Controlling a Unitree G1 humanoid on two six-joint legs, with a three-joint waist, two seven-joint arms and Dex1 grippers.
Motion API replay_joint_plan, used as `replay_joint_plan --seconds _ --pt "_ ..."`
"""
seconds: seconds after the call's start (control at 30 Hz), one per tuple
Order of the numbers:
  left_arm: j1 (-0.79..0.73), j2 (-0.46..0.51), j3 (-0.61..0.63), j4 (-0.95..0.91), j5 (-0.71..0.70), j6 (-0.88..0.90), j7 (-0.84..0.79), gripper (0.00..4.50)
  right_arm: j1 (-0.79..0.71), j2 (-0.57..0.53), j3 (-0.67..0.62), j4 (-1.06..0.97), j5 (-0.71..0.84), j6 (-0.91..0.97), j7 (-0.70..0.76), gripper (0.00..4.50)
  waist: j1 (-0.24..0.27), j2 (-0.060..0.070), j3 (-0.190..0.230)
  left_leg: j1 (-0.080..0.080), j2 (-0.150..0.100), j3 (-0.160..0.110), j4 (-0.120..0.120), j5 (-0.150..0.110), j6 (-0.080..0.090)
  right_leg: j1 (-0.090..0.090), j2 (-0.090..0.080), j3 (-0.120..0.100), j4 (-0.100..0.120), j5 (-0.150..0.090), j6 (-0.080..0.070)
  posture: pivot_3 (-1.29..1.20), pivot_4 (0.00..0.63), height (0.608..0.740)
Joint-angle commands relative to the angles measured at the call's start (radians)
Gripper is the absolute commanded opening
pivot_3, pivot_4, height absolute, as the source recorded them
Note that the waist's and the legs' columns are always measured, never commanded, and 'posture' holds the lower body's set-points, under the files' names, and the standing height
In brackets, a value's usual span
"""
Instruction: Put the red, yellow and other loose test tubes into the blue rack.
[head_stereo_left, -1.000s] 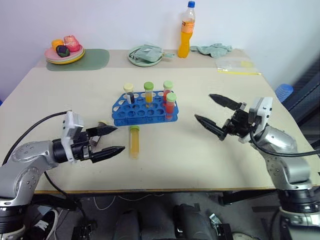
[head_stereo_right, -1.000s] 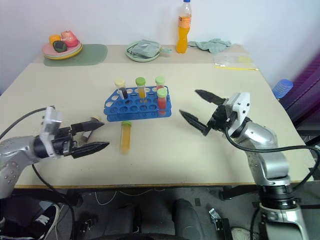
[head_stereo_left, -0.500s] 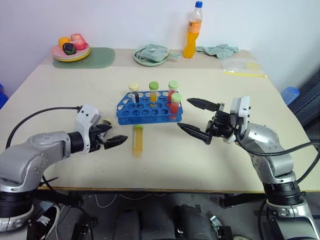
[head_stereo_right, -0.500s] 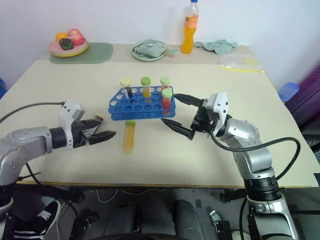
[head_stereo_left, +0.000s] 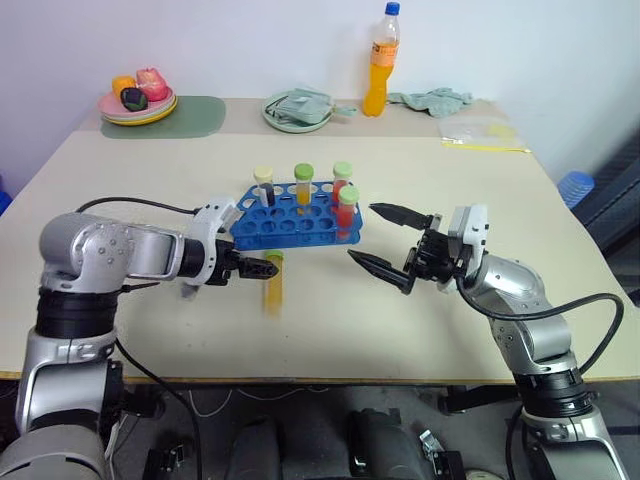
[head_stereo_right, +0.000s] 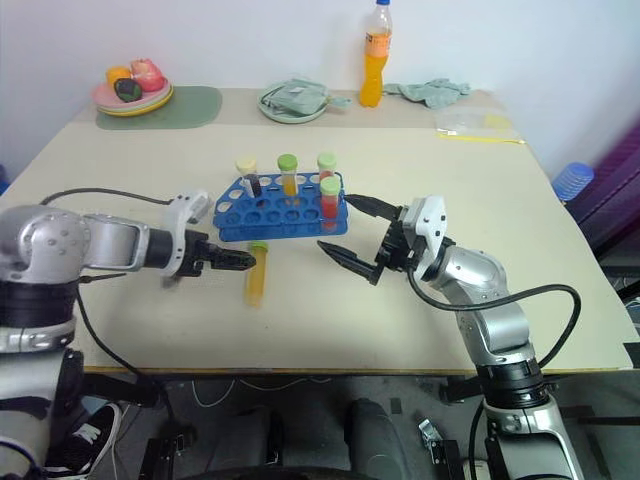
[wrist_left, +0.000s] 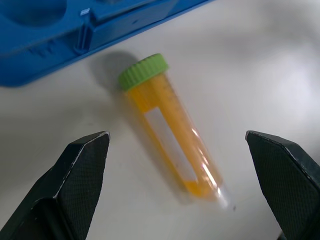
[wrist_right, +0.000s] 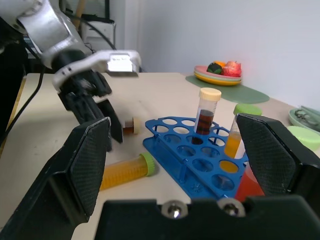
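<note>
The blue rack (head_stereo_left: 290, 218) stands mid-table with several capped tubes upright in it: one dark with a cream cap (head_stereo_left: 263, 186), one yellow (head_stereo_left: 303, 184) and two red (head_stereo_left: 347, 208) with green caps. A loose yellow test tube (head_stereo_left: 272, 284) with a green cap lies flat just in front of the rack. My left gripper (head_stereo_left: 258, 267) points down over it, open, its fingers (wrist_left: 82, 172) standing either side of the yellow tube (wrist_left: 172, 130) without touching. A small brown tube (wrist_right: 131, 125) lies beside the rack's left end. My right gripper (head_stereo_left: 361, 231) hovers open and empty at the rack's right end.
Along the far edge stand an orange drink bottle (head_stereo_left: 377, 62), a plate of fruit (head_stereo_left: 138, 100) on a green mat (head_stereo_left: 185, 116), a green dish with a cloth (head_stereo_left: 295, 108), a rag (head_stereo_left: 432, 98) and a plastic bag (head_stereo_left: 478, 132). Bare tabletop lies in front of the tube.
My left gripper has swung right and rolled over, tipping down above the yellow tube. My right gripper has drifted left toward the rack. Both stay open; the tubes have not moved.
</note>
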Motion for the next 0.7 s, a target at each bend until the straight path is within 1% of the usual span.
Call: replay_joint_plan --seconds 0.03,0.07,0.13,0.23,0.33,0.43,0.5,0.6,0.7 --pt "-0.074 -0.018 -0.015 0.066 -0.077 0.008 0.149 4.5 0.0 0.016 -0.006 -0.031 -0.002 -0.028 -0.011 4.44 0.001 0.0 0.0 0.0 0.0 0.0 0.0 0.0 0.0 0.0 0.0 0.0 0.0 0.0 0.0 0.0 0.15 0.74" --pt "-0.079 -0.022 -0.024 0.071 -0.085 0.008 0.175 4.5 -0.001 0.02 -0.005 -0.028 -0.004 -0.028 -0.013 4.44 0.001 0.0 0.0 0.0 0.0 0.0 0.0 0.0 0.0 0.0 0.0 0.0 0.0 0.0 0.0 0.0 0.15 0.74" --pt "-0.084 -0.034 -0.023 0.12 -0.155 0.008 0.243 4.5 0.0 0.025 -0.002 -0.024 -0.008 -0.032 -0.013 4.44 0.0 0.0 0.0 0.0 0.0 0.0 0.0 0.0 0.0 0.0 0.0 0.0 0.0 0.0 0.0 0.0 0.15 0.74" --pt "-0.102 -0.04 -0.06 0.172 -0.29 0.008 0.346 4.5 0.002 0.034 0.002 -0.02 -0.013 -0.034 -0.016 4.44 0.0 0.0 0.0 0.0 0.0 0.0 0.0 0.0 0.0 0.0 0.0 0.0 0.001 0.0 0.0 0.0 0.15 0.74" --pt "-0.119 -0.041 -0.083 0.205 -0.384 0.008 0.431 4.5 0.003 0.037 0.003 -0.013 -0.016 -0.035 -0.013 4.44 0.001 0.0 0.0 0.0 0.0 0.0 0.0 0.0 -0.001 0.0 -0.001 0.0 0.001 0.0 0.0 0.0 0.15 0.74" --pt "-0.117 -0.04 -0.085 0.226 -0.46 0.008 0.517 4.5 0.003 0.04 0.003 -0.008 -0.021 -0.035 -0.011 4.44 0.001 0.0 0.0 0.0 -0.001 0.0 0.0 0.001 -0.001 0.0 -0.002 0.0 0.001 0.0 0.0 0.0 0.15 0.74" --pt "-0.109 -0.062 -0.064 0.252 -0.504 0.008 0.591 4.5 0.002 0.043 0.003 -0.005 -0.024 -0.036 -0.011 4.44 0.001 0.0 0.0 0.0 -0.001 0.0 0.0 0.001 -0.001 0.0 -0.002 0.0 0.001 0.0 0.0 0.0 0.15 0.74" --pt "-0.092 -0.085 -0.06 0.229 -0.554 0.008 0.643 4.5 0.003 0.047 0.003 -0.004 -0.026 -0.035 -0.015 4.44 0.001 0.0 0.0 0.0 -0.001 0.0 0.0 0.001 -0.002 0.0 -0.002 0.0 0.001 0.0 0.001 0.0 0.15 0.74" --pt "-0.045 -0.106 -0.044 0.229 -0.626 -0.019 0.753 4.5 0.003 0.05 0.0 -0.003 -0.03 -0.033 -0.02 4.44 0.0 0.0 0.0 0.0 -0.001 0.0 0.0 0.002 -0.003 0.0 -0.002 0.0 0.001 0.0 0.001 0.0 0.15 0.74"
